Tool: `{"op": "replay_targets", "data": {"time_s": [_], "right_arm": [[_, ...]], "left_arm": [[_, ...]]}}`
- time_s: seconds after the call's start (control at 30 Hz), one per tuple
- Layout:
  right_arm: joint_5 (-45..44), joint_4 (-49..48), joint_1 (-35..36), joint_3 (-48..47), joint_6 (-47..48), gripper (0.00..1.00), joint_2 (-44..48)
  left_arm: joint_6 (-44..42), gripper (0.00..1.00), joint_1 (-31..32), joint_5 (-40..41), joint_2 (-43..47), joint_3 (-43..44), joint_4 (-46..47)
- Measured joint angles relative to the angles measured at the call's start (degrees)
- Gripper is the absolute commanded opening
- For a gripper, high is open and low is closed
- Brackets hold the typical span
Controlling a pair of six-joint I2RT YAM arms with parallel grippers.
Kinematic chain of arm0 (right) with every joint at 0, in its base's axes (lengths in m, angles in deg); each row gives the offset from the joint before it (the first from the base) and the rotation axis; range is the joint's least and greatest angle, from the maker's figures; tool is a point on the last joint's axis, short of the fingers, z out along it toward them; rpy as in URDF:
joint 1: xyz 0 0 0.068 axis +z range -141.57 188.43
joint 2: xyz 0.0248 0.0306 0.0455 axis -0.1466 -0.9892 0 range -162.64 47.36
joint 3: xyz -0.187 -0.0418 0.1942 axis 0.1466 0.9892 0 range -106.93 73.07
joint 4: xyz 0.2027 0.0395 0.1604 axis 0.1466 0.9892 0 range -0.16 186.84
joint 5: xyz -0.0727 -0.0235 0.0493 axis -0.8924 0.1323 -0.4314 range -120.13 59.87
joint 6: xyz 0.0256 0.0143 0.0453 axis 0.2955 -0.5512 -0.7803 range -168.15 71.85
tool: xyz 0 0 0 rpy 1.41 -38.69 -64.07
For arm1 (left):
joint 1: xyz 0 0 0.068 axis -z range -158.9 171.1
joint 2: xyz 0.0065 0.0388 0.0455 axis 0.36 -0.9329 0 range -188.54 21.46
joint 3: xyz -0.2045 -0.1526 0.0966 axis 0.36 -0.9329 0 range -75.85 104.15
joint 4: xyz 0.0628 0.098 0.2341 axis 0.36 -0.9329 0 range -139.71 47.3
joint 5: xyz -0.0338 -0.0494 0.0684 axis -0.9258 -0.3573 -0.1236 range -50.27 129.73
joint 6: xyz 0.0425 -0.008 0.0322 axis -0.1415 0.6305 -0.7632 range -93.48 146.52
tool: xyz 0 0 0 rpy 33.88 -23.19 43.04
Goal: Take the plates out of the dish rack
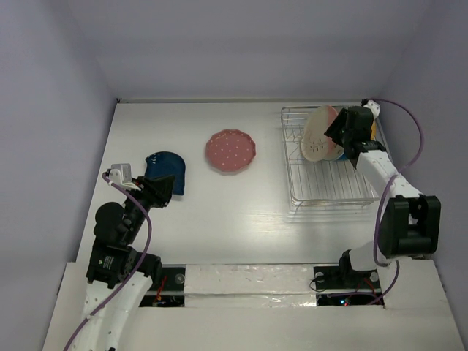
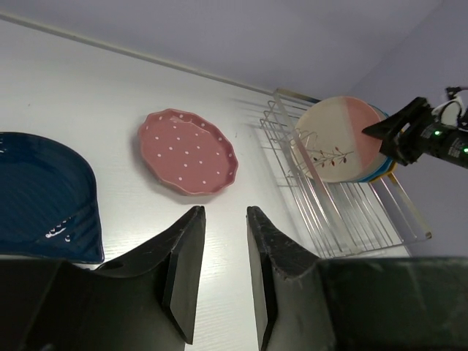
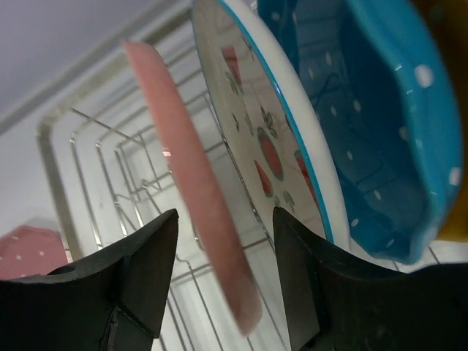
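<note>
Upright in the dish rack [image 1: 329,194], the cream-and-pink plate [image 3: 197,190] stood at the front of the row, its pink rim passing between the two fingers of the right gripper [image 3: 225,219]. Jaws were apart, with a gap visible on each side of the rim, so nothing was clamped. Directly behind it stood the white plate with red fruit [image 3: 256,124], then the teal dotted plate [image 3: 373,124]; an orange sliver of a further plate [image 1: 374,131] showed behind the gripper in the top view. Out on the table [image 1: 241,219], the pink dotted plate [image 1: 231,151] lay flat, well left of the rack. The dark blue plate [image 1: 167,170] lay flat farther left. The left gripper [image 2: 223,212] hung just beside its near edge, fingers slightly parted, holding nothing.
</note>
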Motion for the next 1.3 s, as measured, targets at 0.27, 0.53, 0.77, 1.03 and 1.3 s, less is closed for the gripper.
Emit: {"op": "replay_targets", "data": {"time_s": [0.27, 0.53, 0.77, 1.03, 1.3], "right_arm": [[3.78, -1.84, -1.14, -0.02, 0.13, 0.34, -5.73], [5.75, -3.54, -0.74, 0.63, 6.54, 0.0, -3.04], [5.33, -1.29, -0.31, 0.52, 8.17, 0.0, -0.5], [3.15, 5.6, 2.71, -0.13, 10.58, 0.0, 8.59], [5.55, 6.88, 14.62, -2.36, 9.68, 0.0, 17.51]], "left_arm": [[0.0, 0.28, 0.0, 0.04, 0.0, 0.0, 0.0], [0.0, 0.29, 0.0, -0.02, 0.0, 0.0, 0.0], [0.0, 0.29, 0.0, -0.17, 0.0, 0.0, 0.0], [0.0, 0.29, 0.0, -0.22, 0.0, 0.0, 0.0], [0.0, 0.29, 0.0, -0.22, 0.0, 0.0, 0.02]]}}
